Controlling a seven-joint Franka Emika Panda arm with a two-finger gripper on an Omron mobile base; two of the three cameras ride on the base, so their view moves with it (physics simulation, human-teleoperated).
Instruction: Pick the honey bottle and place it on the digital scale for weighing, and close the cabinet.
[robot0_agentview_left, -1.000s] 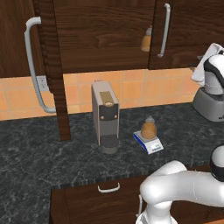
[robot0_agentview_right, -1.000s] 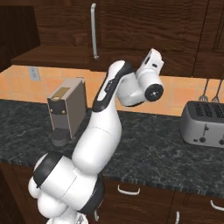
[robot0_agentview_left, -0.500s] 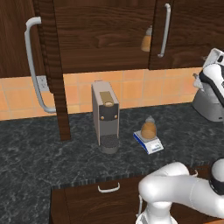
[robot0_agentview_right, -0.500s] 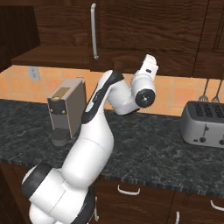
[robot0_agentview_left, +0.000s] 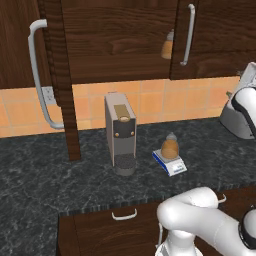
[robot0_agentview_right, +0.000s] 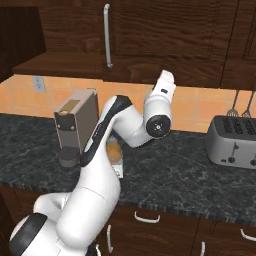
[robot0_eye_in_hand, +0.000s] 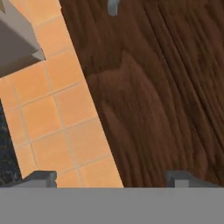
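Observation:
A honey bottle (robot0_agentview_left: 170, 147) stands upright on the digital scale (robot0_agentview_left: 171, 165) on the counter, right of the coffee machine. In the right base view my arm hides part of that honey bottle (robot0_agentview_right: 114, 150). A second, like bottle (robot0_agentview_left: 167, 46) shows inside the cabinet (robot0_agentview_left: 120, 40). The cabinet's left door (robot0_agentview_left: 62, 80) stands open, edge-on, with a silver bar handle (robot0_agentview_left: 38, 75). My gripper (robot0_agentview_right: 166, 76) is raised well right of the scale, pointing up at the cabinet. In the hand view my gripper (robot0_eye_in_hand: 111, 177) is open and empty, facing brown door wood (robot0_eye_in_hand: 162, 96).
A tall grey coffee machine (robot0_agentview_left: 120, 132) stands left of the scale. A grey toaster (robot0_agentview_right: 233, 141) sits at the counter's right, with utensils hanging behind it. The right cabinet door's handle (robot0_agentview_left: 187, 35) hangs above the scale. Drawers with curved handles (robot0_agentview_left: 124, 215) lie below the counter.
My hand has swung a little left and lower in the right base view and turned up toward the cabinet. The honey bottle stays on the scale.

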